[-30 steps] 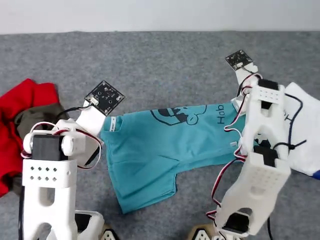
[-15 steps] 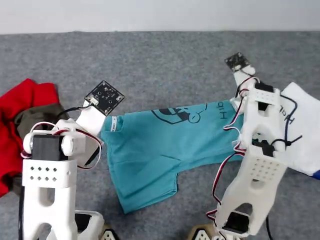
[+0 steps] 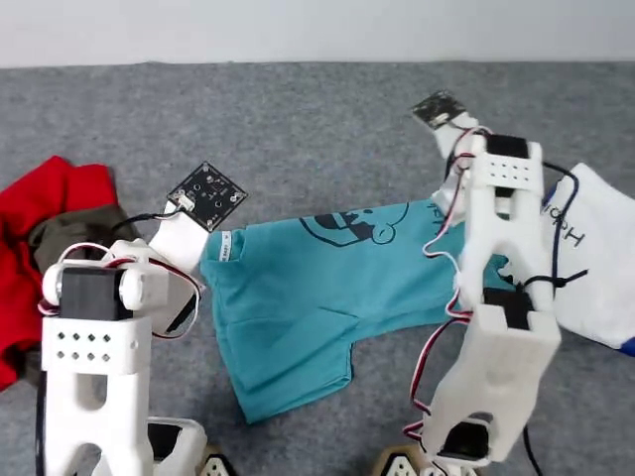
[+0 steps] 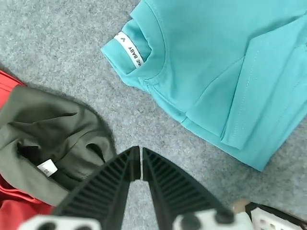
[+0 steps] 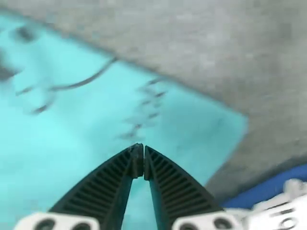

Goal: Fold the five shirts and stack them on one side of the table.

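Teal shirt (image 3: pixel 298 297) lies half-folded; red shirt (image 3: pixel 40 198) and olive shirt (image 3: pixel 69 233) heaped by its collar, white shirt (image 3: pixel 605 268) past its hem; seemingly 0 stacked. Left gripper (image 4: pixel 137 163) and right gripper (image 5: pixel 138 160): jaws pressed together, empty.

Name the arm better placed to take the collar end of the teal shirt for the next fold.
Left. The left gripper hangs beside the collar of the teal shirt, near the olive shirt. The right gripper is over the shirt's opposite, printed end, so it would likely have to travel farther.
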Controlling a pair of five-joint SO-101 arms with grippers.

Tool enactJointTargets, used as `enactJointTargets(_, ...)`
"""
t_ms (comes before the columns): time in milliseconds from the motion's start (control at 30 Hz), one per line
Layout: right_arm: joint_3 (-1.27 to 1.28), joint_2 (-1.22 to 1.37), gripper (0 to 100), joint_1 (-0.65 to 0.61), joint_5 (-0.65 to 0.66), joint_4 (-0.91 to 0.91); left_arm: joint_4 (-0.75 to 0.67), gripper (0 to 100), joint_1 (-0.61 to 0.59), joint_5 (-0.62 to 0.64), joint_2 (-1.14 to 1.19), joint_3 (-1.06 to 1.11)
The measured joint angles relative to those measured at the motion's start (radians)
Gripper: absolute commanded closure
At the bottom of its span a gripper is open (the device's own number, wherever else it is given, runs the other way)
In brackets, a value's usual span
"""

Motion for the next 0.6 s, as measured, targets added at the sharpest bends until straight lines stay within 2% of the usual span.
enactJointTargets(133,0.000,-0.046,99.0,-0.051,0.000,0.176,0.002,98,0.009,0.002,0.000,0.003)
enactJointTargets(333,-0.002,-0.083,99.0,-0.074,0.000,0.393,0.002,98,0.170,0.000,0.000,0.149)
enactJointTargets(467,0.003,-0.123,99.0,-0.060,-0.100,0.400,-0.049,98,0.218,0.002,0.000,0.267)
enactJointTargets(600,0.100,-0.207,99.0,-0.072,-0.180,0.400,-0.060,98,0.170,0.003,-0.005,0.276)
